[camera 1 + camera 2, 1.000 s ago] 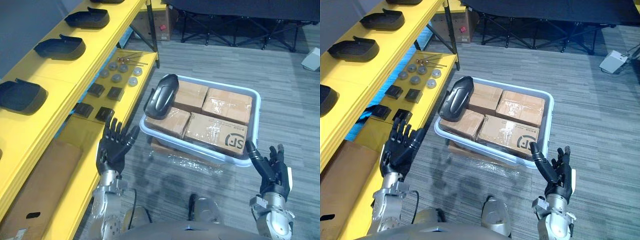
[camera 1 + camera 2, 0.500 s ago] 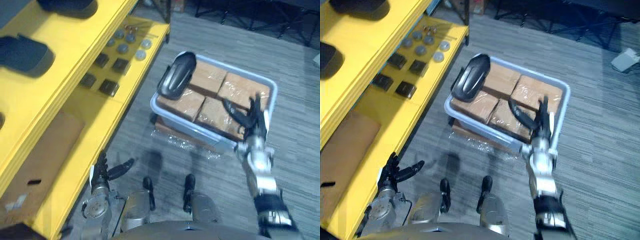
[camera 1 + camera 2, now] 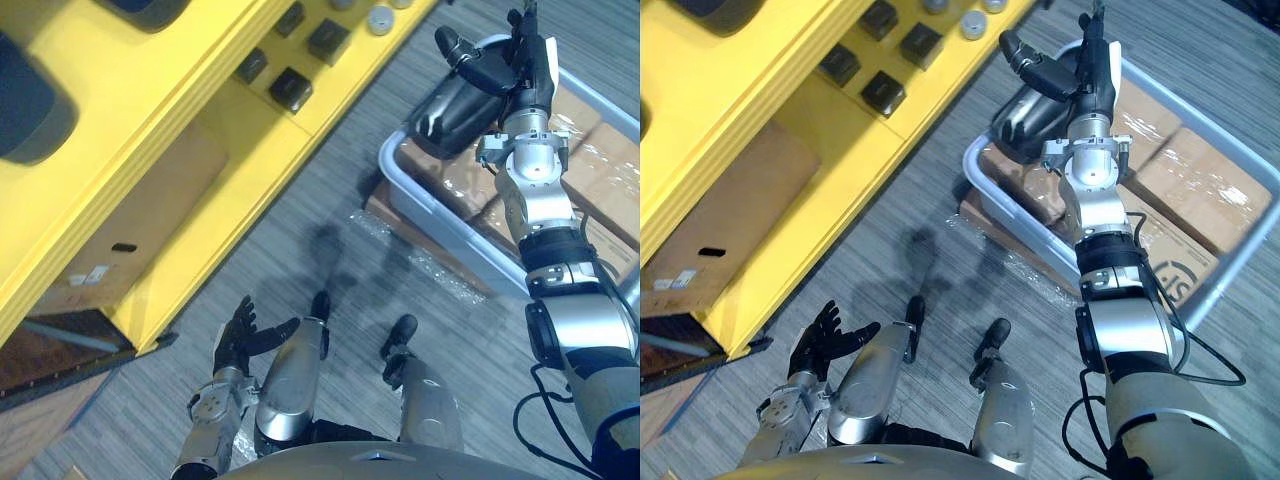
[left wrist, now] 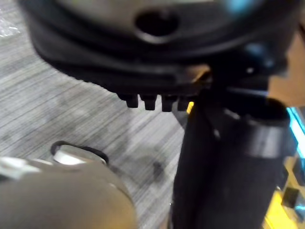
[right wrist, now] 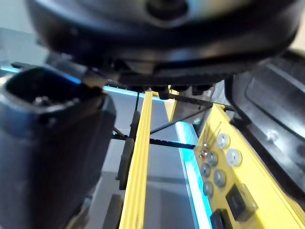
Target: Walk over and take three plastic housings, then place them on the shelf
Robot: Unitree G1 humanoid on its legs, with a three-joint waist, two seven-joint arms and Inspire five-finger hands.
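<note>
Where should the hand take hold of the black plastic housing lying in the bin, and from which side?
Probably across its narrow middle, from above. The black housing lies long and rounded, back up, on the boxes at the bin's shelf-side corner, so its long edges look free. The open right hand is over it, thumb spread.

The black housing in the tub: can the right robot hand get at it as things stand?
Probably yes. The right robot hand is open right beside the black housing, which lies uncovered atop the cardboard boxes at the edge of the tub; nothing stands between them.
</note>
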